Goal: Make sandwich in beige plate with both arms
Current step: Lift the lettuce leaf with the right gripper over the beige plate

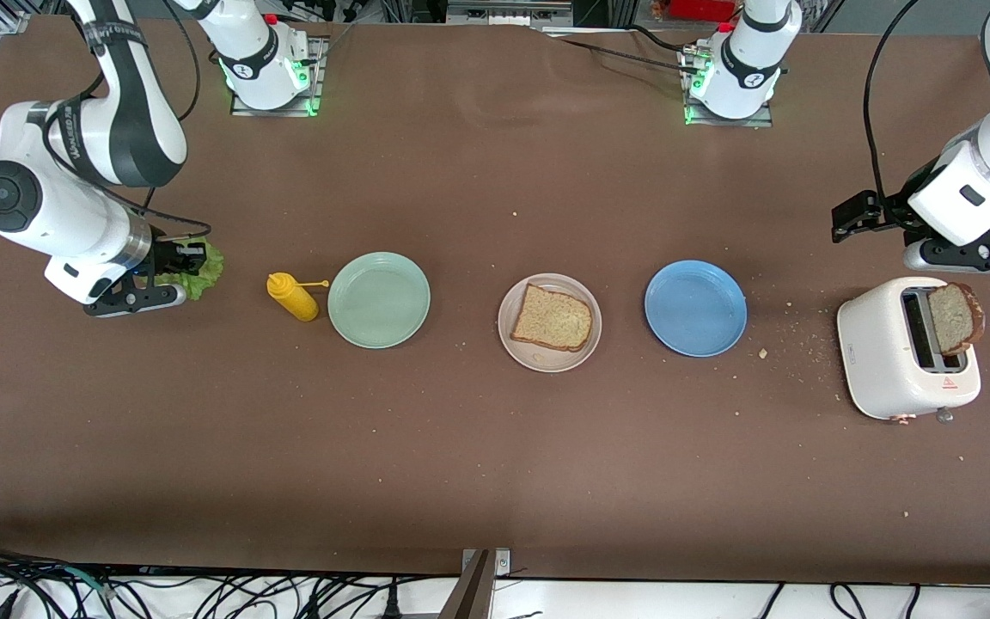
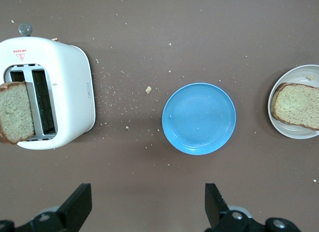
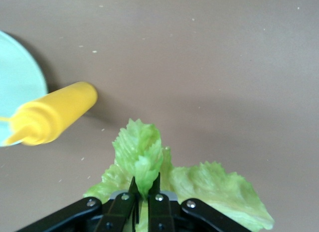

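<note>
The white toaster, at the lower right of the front view and the upper left of the left wrist view, carries a red triangular warning sign with tiny red print under it, too small to read. No other lettering can be read anywhere.

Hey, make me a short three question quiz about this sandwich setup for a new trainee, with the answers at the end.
1. True or false: the right gripper is shut on the lettuce leaf.
2. Which plate holds a bread slice: A the mint-green plate, B the beige plate, C the blue plate?
3. Fill in: the other bread slice sticks up from the ___.

Key: 1 true. 2 B. 3 toaster. The open left gripper waits above the table beside the toaster.
</note>
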Robot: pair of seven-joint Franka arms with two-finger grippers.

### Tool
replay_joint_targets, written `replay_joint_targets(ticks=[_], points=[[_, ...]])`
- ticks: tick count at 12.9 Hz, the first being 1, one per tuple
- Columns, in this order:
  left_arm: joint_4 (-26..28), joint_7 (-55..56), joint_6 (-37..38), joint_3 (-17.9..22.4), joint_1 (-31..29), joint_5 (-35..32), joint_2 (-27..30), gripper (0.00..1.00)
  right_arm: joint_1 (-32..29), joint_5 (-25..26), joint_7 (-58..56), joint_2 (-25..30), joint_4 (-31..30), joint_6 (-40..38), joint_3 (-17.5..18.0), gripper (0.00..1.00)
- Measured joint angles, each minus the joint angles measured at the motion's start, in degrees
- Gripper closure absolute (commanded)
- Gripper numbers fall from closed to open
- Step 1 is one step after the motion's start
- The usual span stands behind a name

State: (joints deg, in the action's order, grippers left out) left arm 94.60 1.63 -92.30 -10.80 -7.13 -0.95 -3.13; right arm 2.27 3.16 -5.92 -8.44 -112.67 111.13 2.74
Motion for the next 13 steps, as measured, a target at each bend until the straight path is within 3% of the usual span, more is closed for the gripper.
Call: replay_joint_targets(ticks=[3,7,10,13], points=[[0.0,0.0,0.0,0.0,0.0,0.0,0.0,0.00,2.3,-1.8,1.6,0.7,4.6,-5.8,2.6,1.00],[0.0,0.0,0.0,0.0,0.0,0.0,0.0,0.00,6.0,-5.4,12.2,0.7,8.7,-7.2,10.3,1.00],[0.0,0.0,0.0,-0.1,0.0,0.0,0.0,0.00,8.9,-5.5,20.6,0.2,9.2,-3.2,15.9,1.00],[0.0,0.0,0.0,-0.1,0.0,0.0,0.0,0.00,11.6,-5.6,26.3,-2.2,9.2,5.8,18.7,1.00]])
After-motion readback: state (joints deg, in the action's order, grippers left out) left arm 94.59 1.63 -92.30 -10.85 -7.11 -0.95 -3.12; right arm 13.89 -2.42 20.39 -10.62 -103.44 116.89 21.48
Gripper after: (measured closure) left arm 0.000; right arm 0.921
